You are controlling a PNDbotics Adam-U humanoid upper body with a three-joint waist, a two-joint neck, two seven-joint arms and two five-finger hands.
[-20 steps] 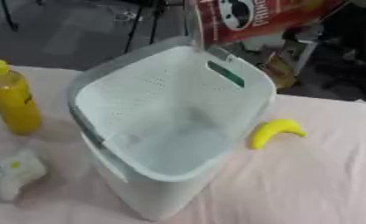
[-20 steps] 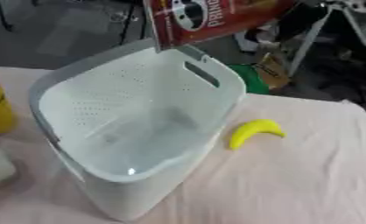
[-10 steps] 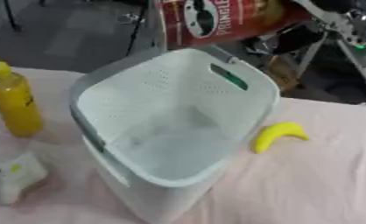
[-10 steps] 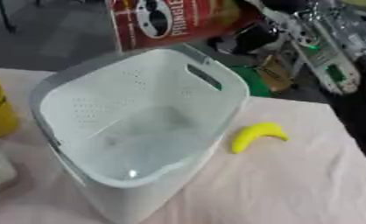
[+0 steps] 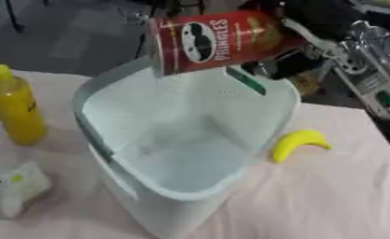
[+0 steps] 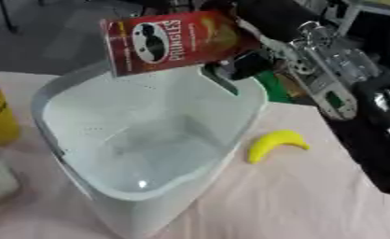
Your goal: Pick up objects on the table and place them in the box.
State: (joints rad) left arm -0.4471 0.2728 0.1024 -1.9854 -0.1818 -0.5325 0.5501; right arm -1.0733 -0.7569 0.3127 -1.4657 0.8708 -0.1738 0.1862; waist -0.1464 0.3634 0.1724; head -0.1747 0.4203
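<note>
A red Pringles can (image 5: 219, 41) hangs tilted on its side over the far rim of the pale box (image 5: 108, 154), its open interior bare. My right hand (image 6: 260, 21) is shut on the can's far end, its arm coming in from the upper right. On the cloth to the right of the box lies a yellow banana (image 5: 299, 142). At the left stands a yellow bottle (image 5: 15, 107), and a small white packet (image 5: 18, 186) lies nearer the front left. My left hand is out of sight.
The table carries a pale pink cloth (image 5: 329, 196), with open cloth at the front right. Beyond the far edge are a dark floor and a green item (image 6: 273, 86) behind the box.
The can has come down and leftwards, still on its side over the box. My right arm has entered from the upper right. The camera has shifted a little.
</note>
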